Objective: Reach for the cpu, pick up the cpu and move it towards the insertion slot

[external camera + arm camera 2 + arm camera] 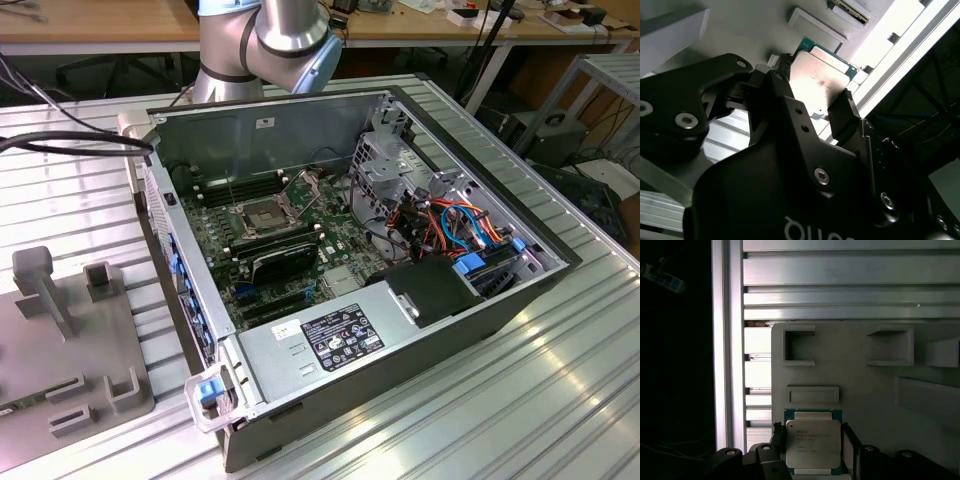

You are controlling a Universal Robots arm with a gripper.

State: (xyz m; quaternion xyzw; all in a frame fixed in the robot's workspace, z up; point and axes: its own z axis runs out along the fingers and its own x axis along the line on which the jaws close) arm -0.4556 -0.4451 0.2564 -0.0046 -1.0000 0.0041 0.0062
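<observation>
The cpu (813, 442), a flat square chip with a pale metallic face on a green edge, sits between my gripper's (813, 436) two black fingers. One finger presses on each opposite side, above the grey fixture plate (865, 390). The second wrist view shows the cpu (820, 80) from close up, with the gripper (816, 82) shut on it. The chip is clear of the plate. In the exterior view the insertion slot (262, 214), a silver-framed socket with a dark centre, lies on the motherboard inside the open computer case (480, 330). The arm's elbow (290, 35) rises behind the case.
Raised pockets (799, 346) and blocks stand on the fixture plate, which rests on a ribbed aluminium table (850, 285). In the case are a black heatsink-like block (285, 258), a drive cage (395, 165), coloured cables (465, 225) and a power supply (330, 340). A grey fixture (70, 340) lies at the exterior view's left.
</observation>
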